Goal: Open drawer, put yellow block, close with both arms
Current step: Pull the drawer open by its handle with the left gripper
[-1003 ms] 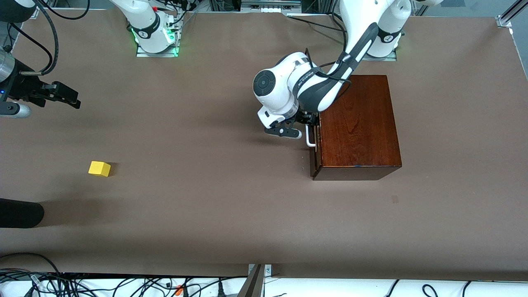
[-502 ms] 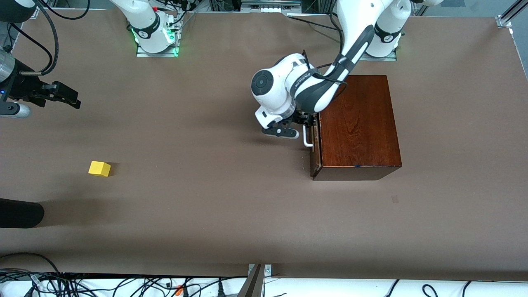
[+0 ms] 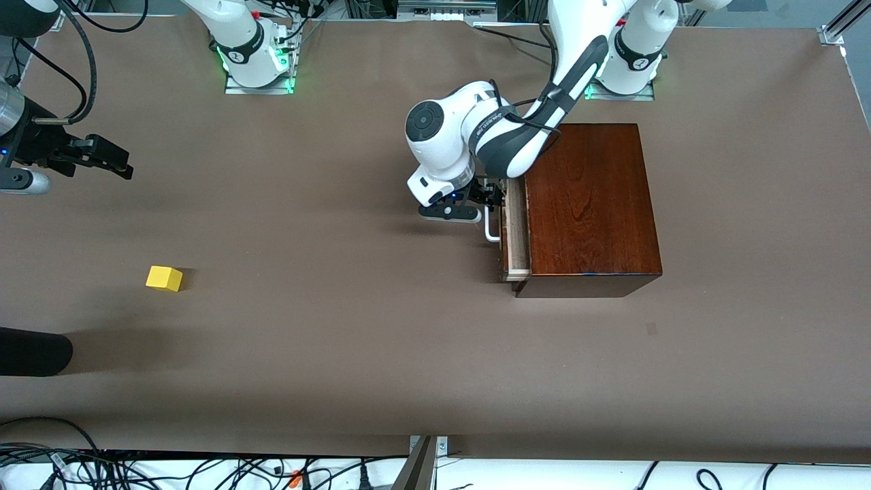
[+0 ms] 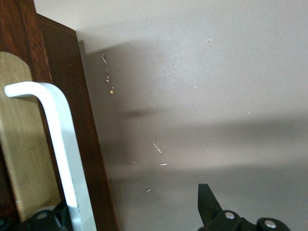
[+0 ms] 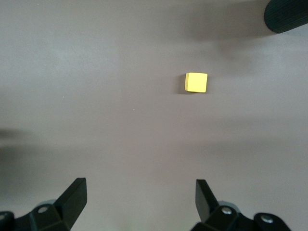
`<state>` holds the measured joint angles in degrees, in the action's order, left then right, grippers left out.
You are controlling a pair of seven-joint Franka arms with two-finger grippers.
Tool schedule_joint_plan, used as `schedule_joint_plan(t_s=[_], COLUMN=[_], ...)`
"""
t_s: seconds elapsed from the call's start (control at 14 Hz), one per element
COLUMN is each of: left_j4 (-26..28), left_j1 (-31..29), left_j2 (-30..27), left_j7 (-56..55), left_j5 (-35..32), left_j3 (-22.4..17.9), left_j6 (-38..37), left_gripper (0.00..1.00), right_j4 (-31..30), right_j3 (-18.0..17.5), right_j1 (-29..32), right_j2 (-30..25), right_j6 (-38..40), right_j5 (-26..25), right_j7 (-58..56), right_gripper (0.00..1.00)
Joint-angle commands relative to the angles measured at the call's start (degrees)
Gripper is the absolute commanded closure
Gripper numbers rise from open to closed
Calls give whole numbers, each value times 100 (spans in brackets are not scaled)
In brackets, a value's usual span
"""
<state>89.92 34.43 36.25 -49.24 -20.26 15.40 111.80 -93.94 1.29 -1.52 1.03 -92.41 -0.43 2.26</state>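
The dark wooden box stands toward the left arm's end of the table. Its drawer is pulled out a little, showing a pale wood strip. My left gripper is at the white handle, open. In the left wrist view the handle runs beside one of my fingers, with the other finger well clear of it; the left gripper clamps nothing. The yellow block lies on the table toward the right arm's end. My right gripper hovers open above the table there, with the yellow block ahead of the right gripper.
A black rounded object juts in at the table's edge, nearer to the front camera than the block, and shows as the black object in the right wrist view. Brown tabletop stretches between block and box.
The drawer has slid out of the box toward the right arm's end, and my left gripper has moved that way with the handle. The right arm and the block have not moved.
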Motion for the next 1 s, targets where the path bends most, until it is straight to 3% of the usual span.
schedule_joint_plan(t_s=[0.0, 0.93], left_j4=[-142, -388], left_j1=[266, 433], left_j2=[225, 365], left_j7=[-359, -359], left_j5=[188, 171], left_j3=[77, 68], left_j6=[518, 668], left_gripper=[0, 0], right_j4=[113, 113], right_j3=[-85, -85], right_j1=[81, 72], right_j2=[55, 64], right_j6=[21, 21], right_j5=[-1, -1], right_j7=[73, 73], right_gripper=[0, 0])
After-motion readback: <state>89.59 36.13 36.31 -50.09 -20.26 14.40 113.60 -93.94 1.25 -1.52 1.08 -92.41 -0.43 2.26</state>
